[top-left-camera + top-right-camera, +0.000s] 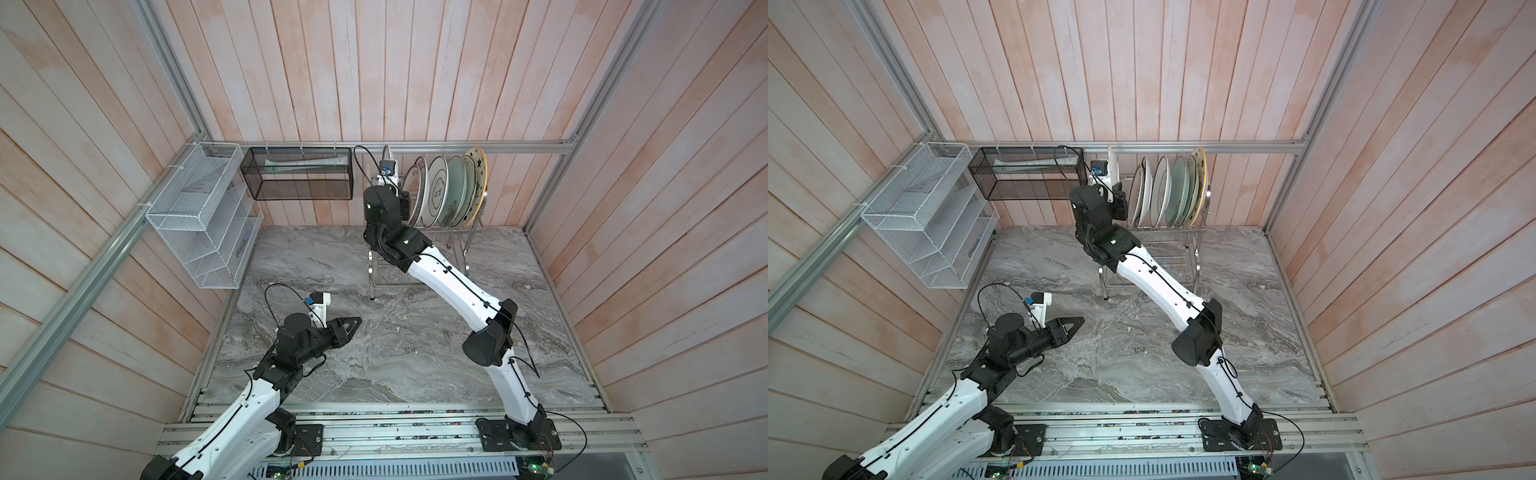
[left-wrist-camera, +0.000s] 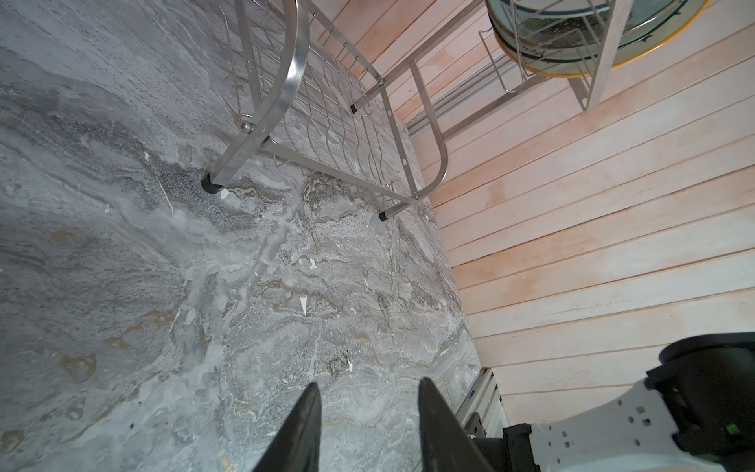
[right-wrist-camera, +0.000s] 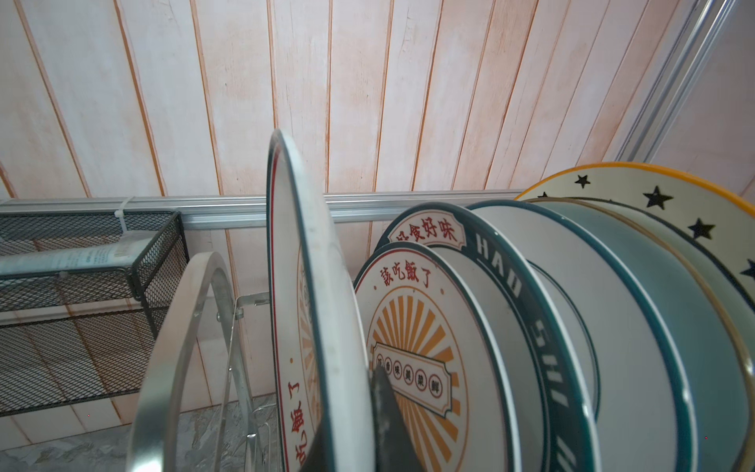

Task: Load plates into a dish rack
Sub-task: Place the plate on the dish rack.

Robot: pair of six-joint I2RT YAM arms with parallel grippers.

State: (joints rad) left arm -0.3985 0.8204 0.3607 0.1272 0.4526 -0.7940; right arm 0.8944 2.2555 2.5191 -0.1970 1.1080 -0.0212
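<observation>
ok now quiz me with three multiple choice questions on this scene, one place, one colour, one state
1. The plates stand: A) flat on the table B) in the upper tier of the dish rack C) in a drawer
2. The rim of the starred plate is: A) yellow B) red C) black
3. The left arm's jaws are: A) shut on a plate B) apart and empty C) out of view
Answers: B, they stand on edge up there; A, a yellow band edges it; B, bare table shows between them.
</observation>
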